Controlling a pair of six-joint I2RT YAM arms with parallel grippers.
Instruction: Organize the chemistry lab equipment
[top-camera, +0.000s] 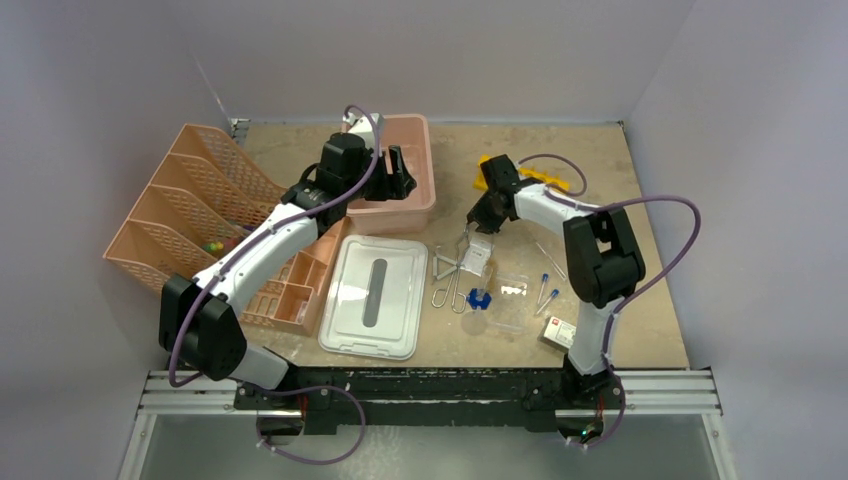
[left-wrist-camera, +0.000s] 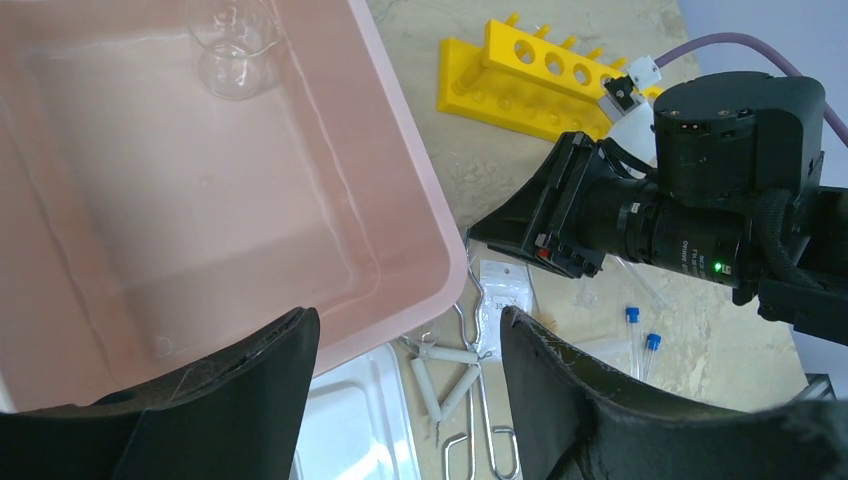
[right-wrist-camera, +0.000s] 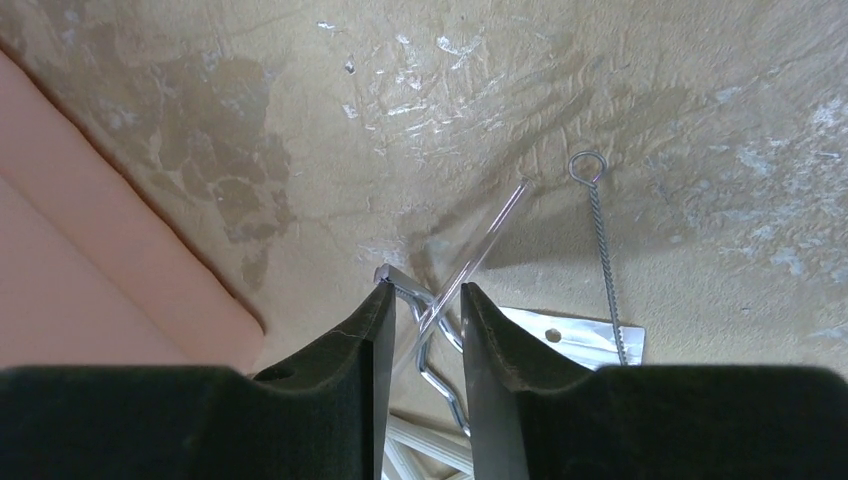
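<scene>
**One tube about to be picked up**

Down at the worktop (right-wrist-camera: 700, 120), the right hand (right-wrist-camera: 427, 335) has its jaws drawn to a narrow gap. A clear glass tube (right-wrist-camera: 485, 240) runs up through that gap, and the bent wire end of the tongs (right-wrist-camera: 437, 365) lies in it too. Whether the fingers already pinch the tube I cannot tell. Just beside the tube lie a thin wire brush (right-wrist-camera: 603, 255) and a flat packet (right-wrist-camera: 590, 340). The corner of the pink tub (right-wrist-camera: 90, 280) is near on the other side.

Farther out, the left hand (left-wrist-camera: 408, 400) hangs open and empty over the tub, which holds a beaker (left-wrist-camera: 235, 55). The yellow rack (left-wrist-camera: 535, 70) stands beyond the right arm, and two blue-capped vials (left-wrist-camera: 640, 330) lie loose nearer the front.

The step in hand looks like the pickup of the tube. The next move calls for a grip on the glass alone, light enough not to crack it. The lift should go straight up so the tongs are not dragged along. After that comes a carry, likely to the rack or the tub.
</scene>
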